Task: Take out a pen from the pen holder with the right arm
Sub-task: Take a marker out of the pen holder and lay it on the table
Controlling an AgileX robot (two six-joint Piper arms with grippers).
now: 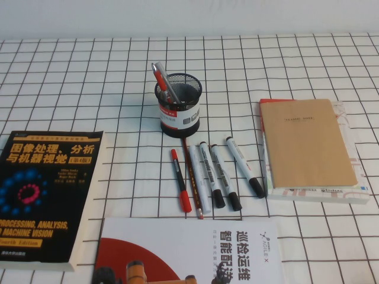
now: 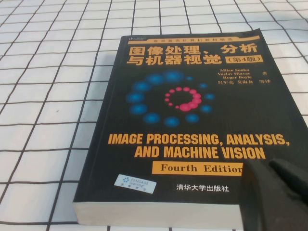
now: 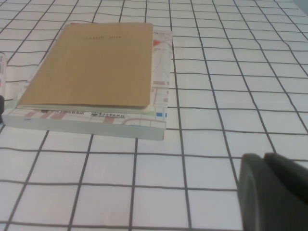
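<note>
Pen holder (image 1: 178, 105), black mesh, stands far-ctr on checked cloth (image 1: 89, 89) w/ two pens, one red, one silver-grey, leaning inside. Loose markers (image 1: 211, 174) lie just near of it. Right gripper (image 3: 269, 192), jaws together, hovers near-right by brown notebook (image 3: 96, 62). Left gripper (image 2: 276, 192) over black textbook (image 2: 183, 120), near-left; grip state can't tell.

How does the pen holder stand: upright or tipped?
Upright: pen holder rim faces up, pens leaning inside. Left gripper is over the black book, right gripper near the brown notebook.
</note>
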